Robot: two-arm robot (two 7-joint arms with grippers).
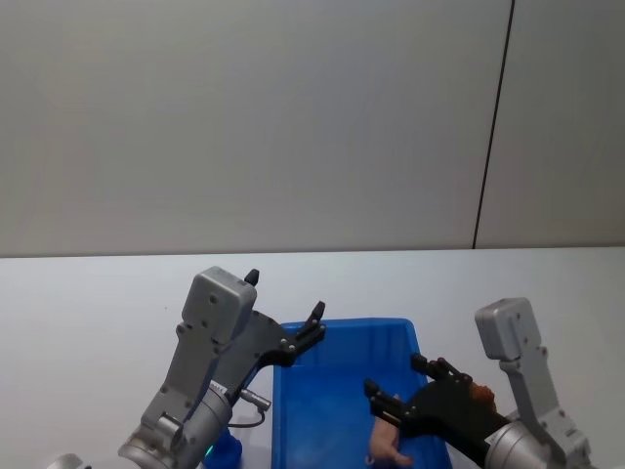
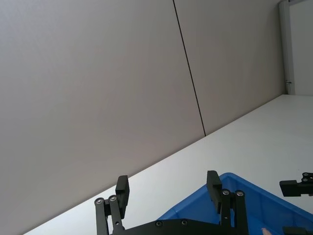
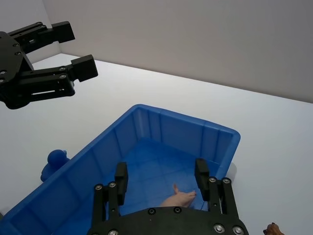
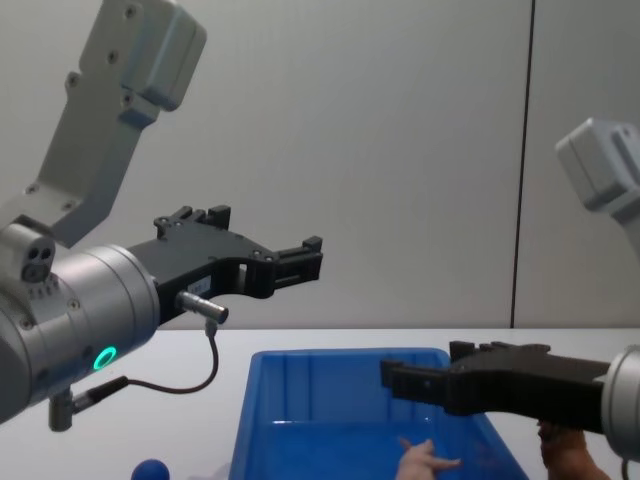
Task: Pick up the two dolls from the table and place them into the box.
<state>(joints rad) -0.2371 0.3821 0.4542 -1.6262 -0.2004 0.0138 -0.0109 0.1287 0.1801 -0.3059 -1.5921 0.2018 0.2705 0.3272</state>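
Pink doll lies on box floor, beneath my right gripper, fingers apart, empty. Lion doll on table just outside box's right wall. Probably light, stiff: pinch torso, not mane. Left gripper spread above box's left rim.

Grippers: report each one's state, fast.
Left gripper: open, empty, raised near the box.
Right gripper: open, empty, over the box.
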